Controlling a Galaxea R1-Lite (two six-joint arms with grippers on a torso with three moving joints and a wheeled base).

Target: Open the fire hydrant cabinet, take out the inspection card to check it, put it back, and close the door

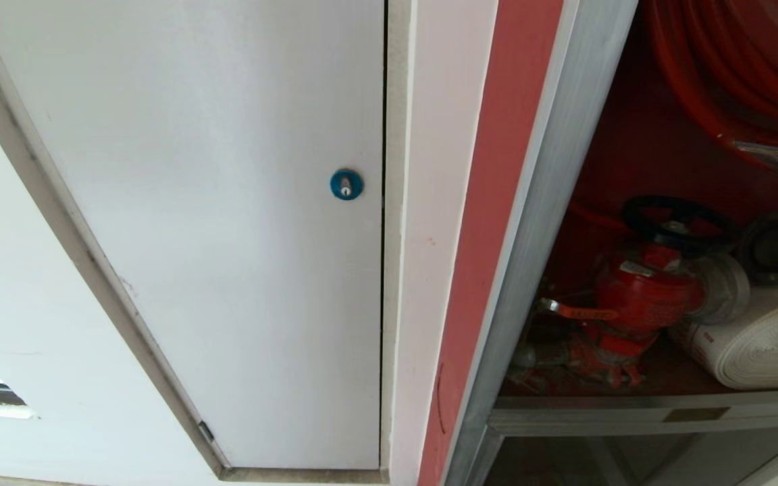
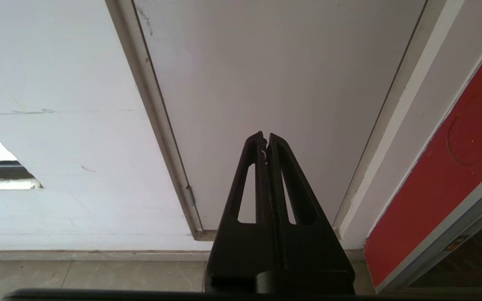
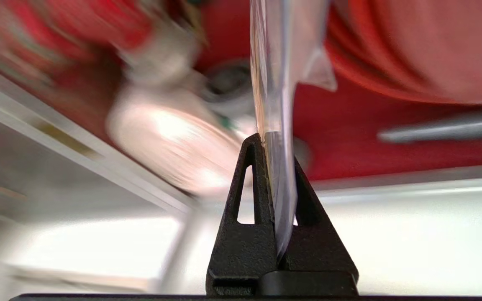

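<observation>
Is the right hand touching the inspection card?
Touching. In the right wrist view the right hand is shut on the inspection card, and the thin sheet sticks out edge-on from between its fingers.

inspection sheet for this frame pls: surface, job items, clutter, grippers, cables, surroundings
Surface: cabinet shelf, silver front lip, items resting on it.
Job's things: fire hydrant cabinet stands open; red valve, white flat hose roll, red hose reel inside. Inspection card clamped edge-on in the right gripper. White door in view.
Clutter: nothing seen.
Grippers: left gripper jaws shut, empty, facing the white panel; right holds the card before the cabinet interior.
Cables: nothing seen.
Surroundings: white wall, blue round lock, tiled floor.
</observation>
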